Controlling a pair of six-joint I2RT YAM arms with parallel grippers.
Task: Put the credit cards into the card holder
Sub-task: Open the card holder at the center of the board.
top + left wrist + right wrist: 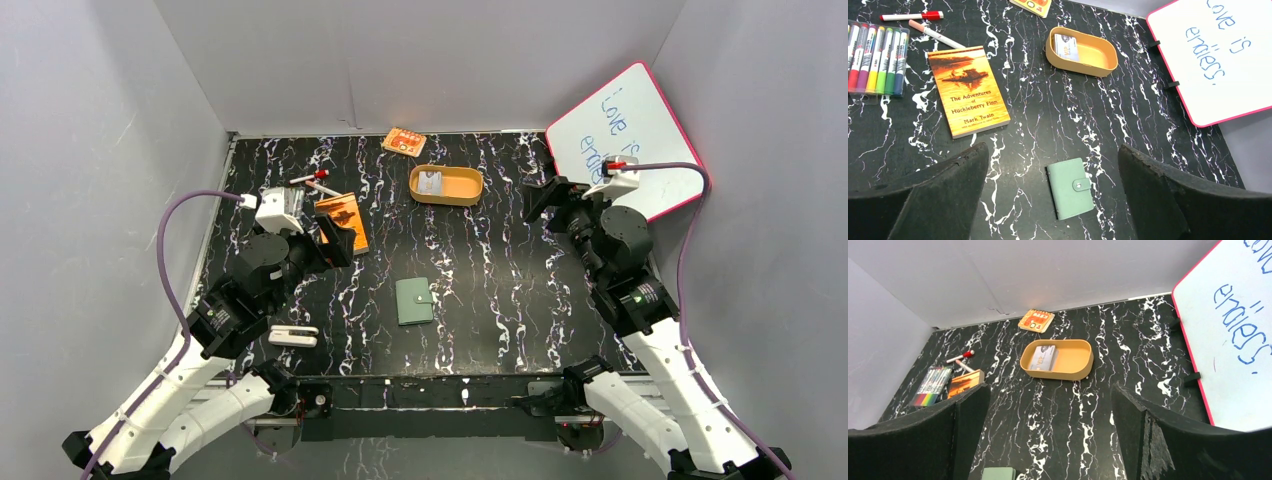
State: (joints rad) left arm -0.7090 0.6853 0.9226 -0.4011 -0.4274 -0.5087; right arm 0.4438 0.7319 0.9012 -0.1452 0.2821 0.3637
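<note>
The card holder [414, 301], a sage-green wallet snapped shut, lies flat in the middle of the black marbled table. In the left wrist view the card holder [1071, 188] sits on the table below and between my left gripper's [1053, 150] wide-open jaws, which hold nothing. The credit cards [431, 183] lie stacked in the left end of a tan oval tray [462, 199] further back; they also show as credit cards [1067, 46] and credit cards [1043, 357]. My right gripper [1049, 387] hangs open and empty above the table, short of the tray [1063, 374]. Left gripper [338, 238] and right gripper [547, 198] flank the middle.
An orange paperback [968, 90], a pack of coloured markers [875, 60] and a red-capped marker [910, 16] lie at the left. An orange packet [404, 141] sits at the back wall. A pink-edged whiteboard [630, 140] leans at the right. A white block [293, 336] lies near the left arm.
</note>
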